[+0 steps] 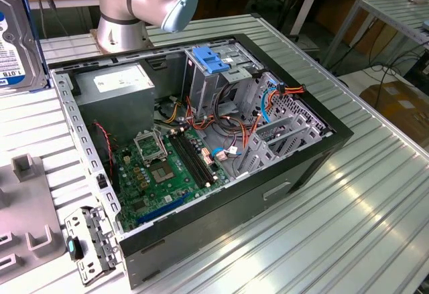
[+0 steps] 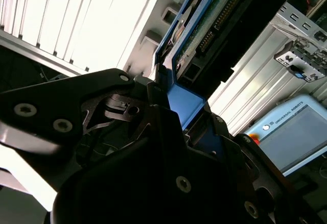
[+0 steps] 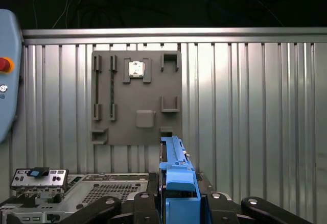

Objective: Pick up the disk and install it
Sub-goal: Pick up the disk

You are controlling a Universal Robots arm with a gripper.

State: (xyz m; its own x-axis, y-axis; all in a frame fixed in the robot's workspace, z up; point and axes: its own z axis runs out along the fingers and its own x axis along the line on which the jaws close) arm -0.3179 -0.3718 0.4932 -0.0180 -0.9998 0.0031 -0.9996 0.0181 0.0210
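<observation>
– Ribbed silver metal table all around. What's cut off at the exterior view's left?
– One flat dark metal disk, white-and-blue label, half hidden.
– Who holds it?
– One black gripper, pinching its blue rail tight. One open black computer case lies to the exterior view's right of it.

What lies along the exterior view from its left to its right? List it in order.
In order: dark metal hard drive with white-and-blue label → grey metal power supply box with white sticker → light-blue plastic latch → grey metal drive cage.
</observation>
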